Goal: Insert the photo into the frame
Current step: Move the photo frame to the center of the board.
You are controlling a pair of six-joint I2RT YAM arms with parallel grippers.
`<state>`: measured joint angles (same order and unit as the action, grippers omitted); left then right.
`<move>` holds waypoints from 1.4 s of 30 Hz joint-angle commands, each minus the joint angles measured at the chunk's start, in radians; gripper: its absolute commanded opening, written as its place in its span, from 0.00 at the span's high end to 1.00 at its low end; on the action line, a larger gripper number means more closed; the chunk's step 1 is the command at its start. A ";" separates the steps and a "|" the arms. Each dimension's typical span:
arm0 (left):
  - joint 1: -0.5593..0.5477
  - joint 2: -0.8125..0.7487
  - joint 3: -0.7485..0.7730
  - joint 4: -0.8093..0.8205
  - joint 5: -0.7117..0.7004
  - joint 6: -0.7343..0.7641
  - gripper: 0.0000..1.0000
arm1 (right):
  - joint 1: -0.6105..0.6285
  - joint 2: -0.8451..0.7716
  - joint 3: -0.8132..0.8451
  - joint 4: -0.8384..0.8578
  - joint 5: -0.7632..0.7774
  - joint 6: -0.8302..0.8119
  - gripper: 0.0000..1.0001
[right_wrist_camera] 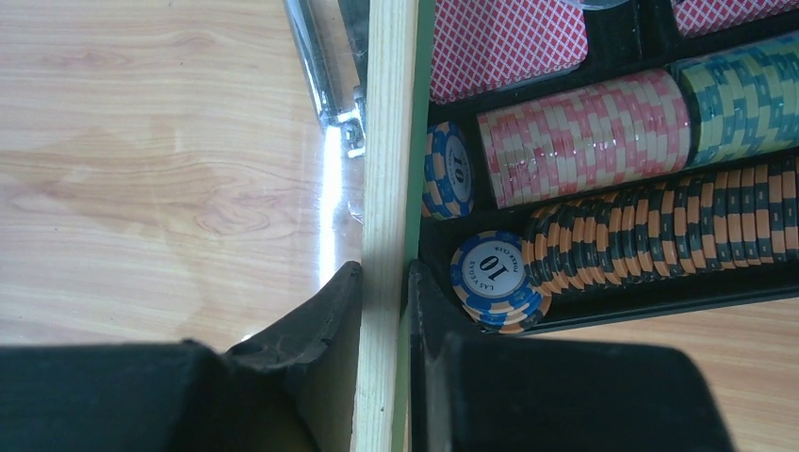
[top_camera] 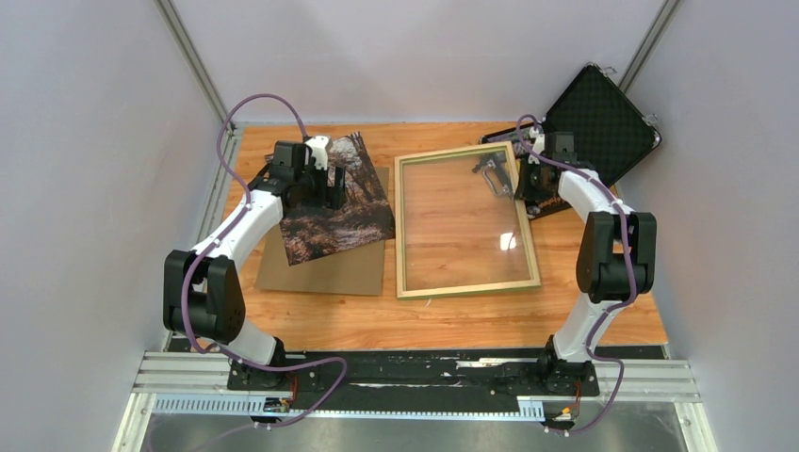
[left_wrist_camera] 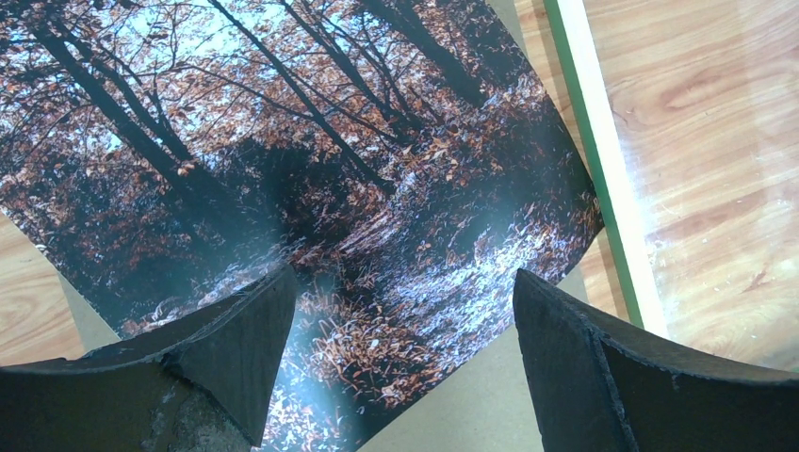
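The photo [top_camera: 337, 202] lies flat on a brown backing board [top_camera: 325, 273], on the left side of the wooden table [top_camera: 452, 325]. It sits crooked, and one corner comes close to the frame [top_camera: 399, 226]. The frame lies flat just beside it, pale wood side up, with a shiny clear pane inside.

The left gripper [left_wrist_camera: 403, 292] hangs over the photo with its jaws wide apart and nothing in them. The right gripper [right_wrist_camera: 382, 278] pinches the right rail of the frame near its far corner, next to a case of poker chips [right_wrist_camera: 584, 132].

The photo looks thin, light and bendy. It is probably slippery and could crease. It seems best to take it by an edge or corner that sticks out past the board. The frame looks stiff and light, but its pane may break.
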<state>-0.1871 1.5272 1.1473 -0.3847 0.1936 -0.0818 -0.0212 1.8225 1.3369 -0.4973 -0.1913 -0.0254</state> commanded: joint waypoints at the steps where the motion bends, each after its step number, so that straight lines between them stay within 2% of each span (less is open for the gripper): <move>1: 0.008 -0.032 0.001 0.024 0.011 0.009 0.08 | -0.001 -0.024 -0.002 0.075 -0.026 -0.002 0.96; 10: 0.009 -0.030 -0.002 0.024 0.004 0.014 0.08 | -0.001 -0.019 -0.004 0.081 -0.005 -0.001 0.74; 14: 0.011 -0.028 -0.003 0.023 0.005 0.014 0.08 | -0.001 -0.018 -0.001 0.080 0.002 -0.002 0.68; 23: 0.021 -0.030 0.005 0.020 0.001 0.018 0.08 | -0.001 -0.038 0.004 0.078 0.002 -0.003 0.64; 28: 0.054 -0.029 -0.003 0.015 -0.003 0.031 0.08 | 0.017 -0.073 0.025 0.078 0.007 0.008 0.54; 35: 0.151 -0.019 0.006 -0.032 0.000 0.078 0.07 | 0.159 -0.060 0.131 0.071 0.038 -0.012 0.40; 37: 0.197 -0.013 0.015 -0.056 0.011 0.102 0.07 | 0.204 -0.031 0.187 0.065 0.044 -0.018 0.34; 42: 0.312 0.028 0.043 -0.122 0.038 0.151 0.07 | 0.329 0.092 0.348 0.059 0.040 -0.020 0.28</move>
<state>0.0624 1.5307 1.1477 -0.4526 0.2089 0.0067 0.2279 1.8278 1.5524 -0.4553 -0.1577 -0.0330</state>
